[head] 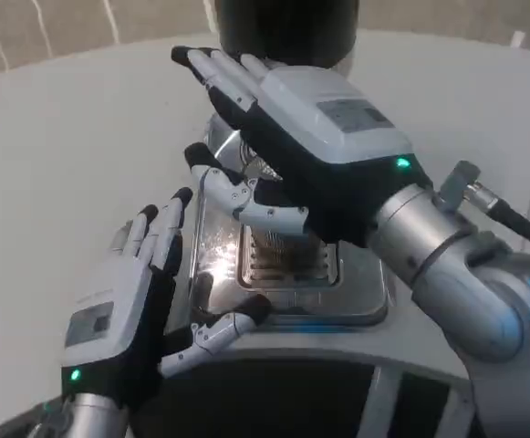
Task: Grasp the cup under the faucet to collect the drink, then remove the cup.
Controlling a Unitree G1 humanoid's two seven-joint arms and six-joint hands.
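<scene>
Closest to me, the left hand (132, 306) stands at the near left edge of the drink machine's metal tray (360, 297), white back turned up, a green light glowing by the wrist. Its fingers (160, 228) reach forward, slightly apart, and the thumb (219, 333) stretches right along the tray's front rim; nothing is in its grasp.

Just beyond, the right hand (315, 151) comes in from the right on its silver forearm (456, 265) and hovers over the tray, fingers pointing left and laid close together, thumb (246, 201) curled underneath. I cannot tell whether it grips anything, because the hand covers the spot under the faucet and hides most of the cup.

The tray is shiny steel with a slotted drain grille (287, 265). Behind rises the dispenser's dark cylinder (287, 27). All of it sits on a white table (55, 137), with a tan tiled floor (64, 23) past it.
</scene>
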